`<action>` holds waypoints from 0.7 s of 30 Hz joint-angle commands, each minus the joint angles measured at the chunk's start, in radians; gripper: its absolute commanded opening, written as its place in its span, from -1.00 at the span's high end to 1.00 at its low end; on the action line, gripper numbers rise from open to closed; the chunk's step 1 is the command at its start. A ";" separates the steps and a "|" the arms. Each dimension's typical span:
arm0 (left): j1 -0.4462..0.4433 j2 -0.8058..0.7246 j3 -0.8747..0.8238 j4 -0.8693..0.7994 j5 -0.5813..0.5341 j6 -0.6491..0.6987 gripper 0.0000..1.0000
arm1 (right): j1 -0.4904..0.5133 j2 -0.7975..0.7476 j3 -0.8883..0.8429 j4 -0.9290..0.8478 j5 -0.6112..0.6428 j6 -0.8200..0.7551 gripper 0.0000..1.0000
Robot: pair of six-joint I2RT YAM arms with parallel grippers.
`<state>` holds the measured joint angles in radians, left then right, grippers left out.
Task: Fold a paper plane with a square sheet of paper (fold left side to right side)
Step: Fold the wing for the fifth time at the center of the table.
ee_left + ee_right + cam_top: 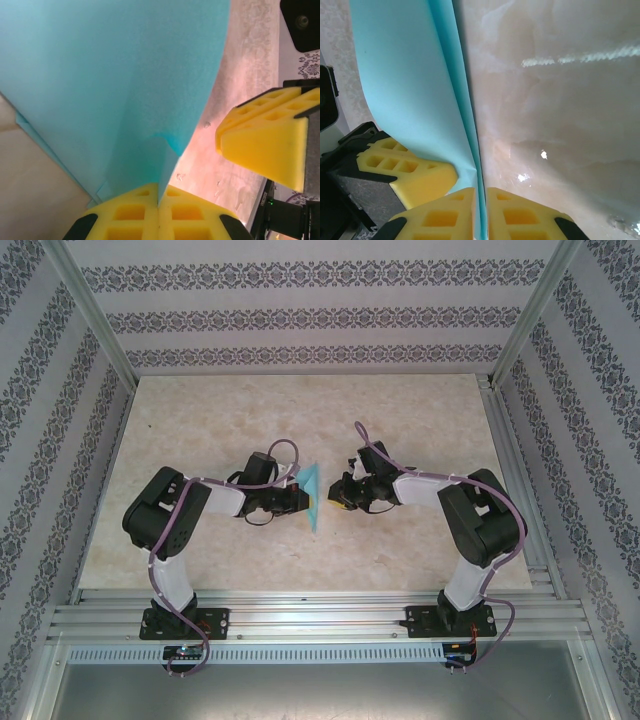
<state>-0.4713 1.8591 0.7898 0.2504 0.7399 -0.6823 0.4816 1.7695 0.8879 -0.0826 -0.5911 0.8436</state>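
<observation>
The light-blue paper (pixel 313 496) sits at the middle of the table (pixel 200 420), seen from above as a narrow strip between the two claws. The left wrist view shows the left gripper (pixel 159 217) clamped tight on the paper's lower edge, the sheet rising and curling away above the yellow pads. The right wrist view shows a sharp crease running straight down into the thin slot between the pads of the right gripper (pixel 480 217). Whether they pinch it cannot be told, since from the left wrist a band of bare table lies between the paper's curved edge and the right claw's yellow fingers (pixel 265 145). The overhead view gives the layout: both arms bent inward, tips close together, wide bare tabletop on every side, and the metal frame rails (pixel 300 605) and patterned walls (pixel 300 310) well apart from the paper
</observation>
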 commanded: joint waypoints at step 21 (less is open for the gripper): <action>0.011 -0.035 -0.035 0.065 0.034 -0.017 1.00 | -0.042 0.277 0.363 -0.037 0.076 -0.001 0.80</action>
<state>-0.4713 1.8458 0.7639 0.2695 0.7658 -0.6933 0.4427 2.0228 1.2194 -0.1024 -0.5316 0.8444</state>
